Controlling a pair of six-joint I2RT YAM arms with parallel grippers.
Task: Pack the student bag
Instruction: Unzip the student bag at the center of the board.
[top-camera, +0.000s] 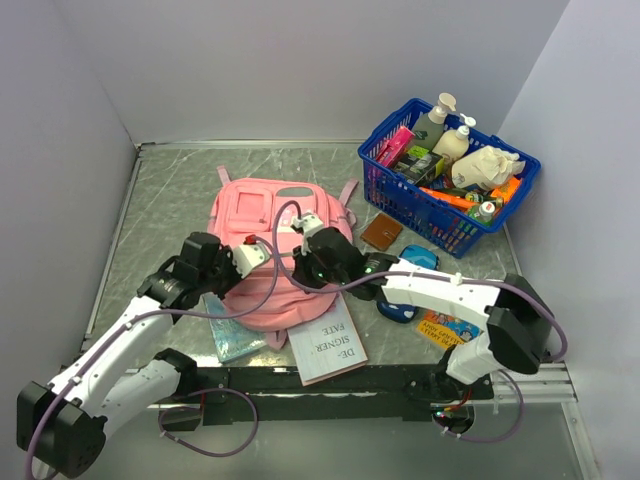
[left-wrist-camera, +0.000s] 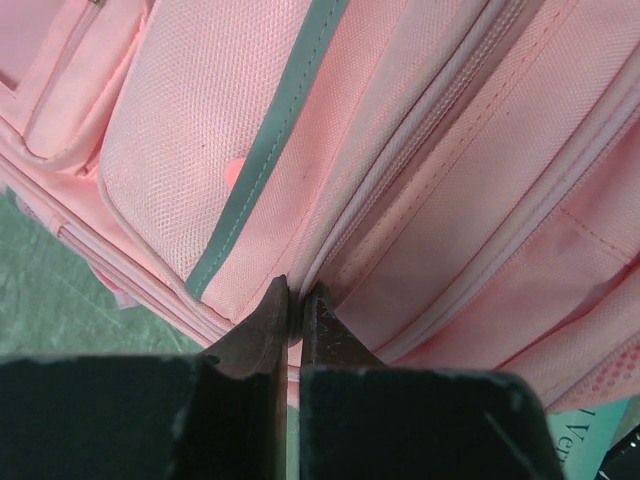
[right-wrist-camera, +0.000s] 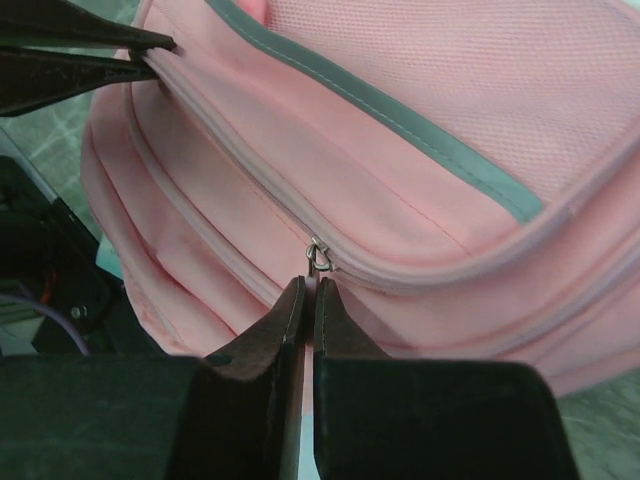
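The pink student bag lies flat in the middle of the table, its zippers closed. My left gripper is shut on a fold of the bag's fabric beside a zipper seam at the bag's left side. My right gripper is shut at the metal zipper slider of the bag. The left fingers show at the top left of the right wrist view, pinching the same zipper line.
A blue basket with bottles, pens and packets stands at the back right. A book and a shiny folder lie at the bag's near edge. A brown wallet, a blue case and a card lie to the right.
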